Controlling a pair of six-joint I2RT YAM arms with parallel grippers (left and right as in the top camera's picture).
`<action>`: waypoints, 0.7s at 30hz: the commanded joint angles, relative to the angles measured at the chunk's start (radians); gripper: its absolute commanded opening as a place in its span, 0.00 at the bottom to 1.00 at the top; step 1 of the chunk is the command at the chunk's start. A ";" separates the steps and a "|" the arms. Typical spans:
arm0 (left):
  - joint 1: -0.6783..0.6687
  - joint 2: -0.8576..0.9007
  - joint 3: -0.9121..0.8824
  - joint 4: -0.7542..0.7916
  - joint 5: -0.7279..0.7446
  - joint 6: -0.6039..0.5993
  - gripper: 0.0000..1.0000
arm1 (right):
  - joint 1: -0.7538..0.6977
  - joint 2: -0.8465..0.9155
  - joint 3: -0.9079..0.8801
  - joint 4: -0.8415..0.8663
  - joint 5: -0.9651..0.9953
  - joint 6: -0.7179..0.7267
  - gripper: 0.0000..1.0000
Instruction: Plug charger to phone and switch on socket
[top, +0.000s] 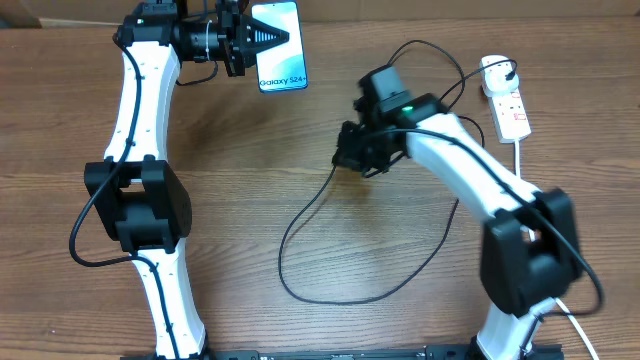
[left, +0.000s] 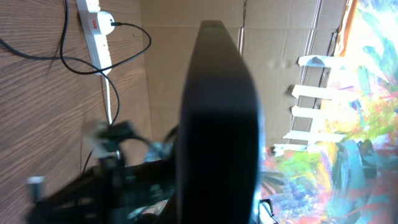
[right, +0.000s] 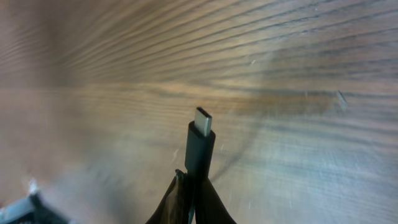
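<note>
Two risks. Overhead: the loop of the charger (top: 300, 215) on the bench (top: 230, 200) could snag the right arm (top: 470, 170) heading for the phone (top: 278, 45), clamped in the left jaws, well apart. Left wrist: phone (left: 217, 112) edge-on between those jaws. Right wrist: connector tip (right: 200, 130) juts from the right jaws clamped on it; tilted, it could fail to seat.

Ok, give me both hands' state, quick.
Left hand: closed, holding the phone.
Right hand: closed, holding the charger just behind its plug end.
</note>
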 joint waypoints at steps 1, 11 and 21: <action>-0.001 -0.014 0.021 0.004 0.034 -0.009 0.04 | 0.034 0.087 -0.015 0.043 0.100 0.113 0.04; -0.001 -0.014 0.021 0.005 0.034 -0.008 0.04 | 0.056 0.182 -0.015 0.133 0.159 0.136 0.04; -0.001 -0.014 0.021 0.005 0.034 -0.001 0.04 | 0.055 0.182 -0.015 0.161 0.176 0.135 0.26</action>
